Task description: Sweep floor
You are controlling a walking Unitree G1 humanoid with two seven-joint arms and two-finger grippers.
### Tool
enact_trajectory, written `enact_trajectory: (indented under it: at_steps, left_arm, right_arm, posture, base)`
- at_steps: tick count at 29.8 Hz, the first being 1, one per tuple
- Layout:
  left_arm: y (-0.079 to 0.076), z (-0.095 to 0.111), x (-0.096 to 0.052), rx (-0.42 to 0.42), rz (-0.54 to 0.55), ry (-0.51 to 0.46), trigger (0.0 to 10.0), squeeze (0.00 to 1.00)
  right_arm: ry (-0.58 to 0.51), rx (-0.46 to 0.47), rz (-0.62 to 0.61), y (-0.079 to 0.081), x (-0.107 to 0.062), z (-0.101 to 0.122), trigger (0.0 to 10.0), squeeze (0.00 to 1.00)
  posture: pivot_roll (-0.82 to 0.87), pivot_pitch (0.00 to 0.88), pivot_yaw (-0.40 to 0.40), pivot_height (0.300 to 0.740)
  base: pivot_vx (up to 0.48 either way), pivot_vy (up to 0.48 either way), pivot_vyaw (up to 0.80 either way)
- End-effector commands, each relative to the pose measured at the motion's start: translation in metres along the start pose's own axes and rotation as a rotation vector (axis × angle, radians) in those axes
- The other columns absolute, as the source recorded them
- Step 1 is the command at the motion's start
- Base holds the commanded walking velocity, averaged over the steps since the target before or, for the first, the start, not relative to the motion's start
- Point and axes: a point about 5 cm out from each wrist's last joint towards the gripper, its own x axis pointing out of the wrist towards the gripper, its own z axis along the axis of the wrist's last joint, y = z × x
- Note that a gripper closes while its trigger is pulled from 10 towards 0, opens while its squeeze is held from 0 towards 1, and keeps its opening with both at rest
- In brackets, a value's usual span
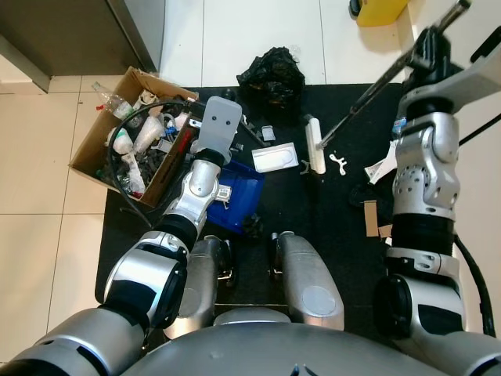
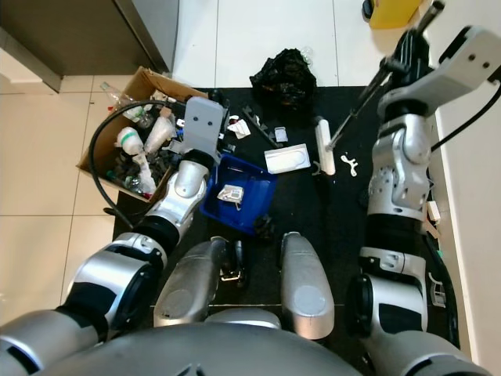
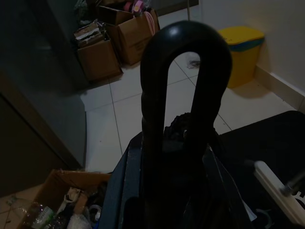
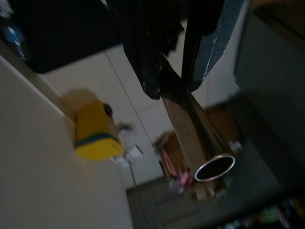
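A blue dustpan rests on the black mat with a scrap of paper in it. My left gripper reaches over it, shut on its black looped handle. The fingers are hidden under the grey wrist housing. My right gripper is raised at the right, shut on the metal broom pole. That pole slants down to the white broom head, which lies on the mat. Around the head lie a white tray, a small white piece and paper scraps.
An open cardboard box packed with bottles and rubbish stands at the mat's left edge. A crumpled black bag lies at the mat's far edge. A yellow bin stands on the white tiles beyond. A dark cabinet is at far left.
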Motion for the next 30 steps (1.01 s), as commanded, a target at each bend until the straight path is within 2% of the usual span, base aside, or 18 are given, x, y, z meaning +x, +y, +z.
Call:
enact_trajectory:
  at_steps: [1,6,8,13,16,21,24,25,28,30]
  left_arm:
    - [-0.007,-0.018,-0.011,-0.013,-0.015,0.098,10.0,0.0]
    - [-0.008,-0.019,-0.012,-0.008,-0.015,0.1,10.0,0.0]
    - [-0.008,-0.019,-0.012,-0.006,-0.015,0.102,10.0,0.0]
    - [-0.007,-0.019,-0.012,-0.004,-0.013,0.104,10.0,0.0]
    - [-0.007,-0.02,-0.012,-0.002,-0.011,0.108,10.0,0.0]
    - [-0.006,-0.021,-0.012,0.001,-0.007,0.112,10.0,0.0]
    - [-0.006,-0.021,-0.013,0.002,-0.006,0.112,10.0,0.0]
    - [-0.007,-0.021,-0.013,0.003,-0.006,0.113,10.0,0.0]
    - [-0.007,-0.021,-0.013,0.004,-0.005,0.113,10.0,0.0]
    - [-0.007,-0.021,-0.013,0.005,-0.005,0.114,10.0,0.0]
  right_arm:
    - [0.023,0.003,0.022,0.006,-0.004,-0.002,10.0,0.0]
    - [0.092,0.024,0.023,0.009,-0.011,-0.015,10.0,0.0]
    - [0.159,0.059,0.02,0.014,-0.016,-0.026,10.0,0.0]
    - [0.219,0.132,-0.001,0.021,-0.02,-0.037,10.0,0.0]
    - [0.278,0.249,-0.06,0.027,-0.023,-0.047,10.0,0.0]
    - [0.328,0.326,-0.134,0.031,-0.027,-0.055,10.0,0.0]
    - [0.33,0.343,-0.152,0.031,-0.027,-0.056,10.0,0.0]
    - [0.326,0.366,-0.207,0.029,-0.028,-0.057,10.0,0.0]
    - [0.323,0.381,-0.247,0.027,-0.028,-0.058,10.0,0.0]
    - [0.33,0.389,-0.338,0.02,-0.029,-0.061,10.0,0.0]
  posture:
    - [-0.08,0.148,0.055,0.74]
    - [-0.08,0.149,0.052,0.74]
    - [-0.08,0.149,0.052,0.74]
    - [-0.08,0.149,0.05,0.74]
    - [-0.08,0.148,0.048,0.74]
    - [-0.08,0.145,0.044,0.74]
    - [-0.08,0.145,0.044,0.74]
    - [-0.08,0.143,0.04,0.74]
    - [-0.08,0.143,0.04,0.74]
    - [-0.08,0.141,0.04,0.74]
  base:
    - [0.0,0.0,0.0]
    - [0.0,0.0,0.0]
    - [0.0,0.0,0.0]
    - [0.0,0.0,0.0]
    - [0.0,0.0,0.0]
    - [0.0,0.0,0.0]
    - [0.0,0.0,0.0]
    - [0.0,0.0,0.0]
    - [0.0,0.0,0.0]
    - [0.0,0.0,0.0]
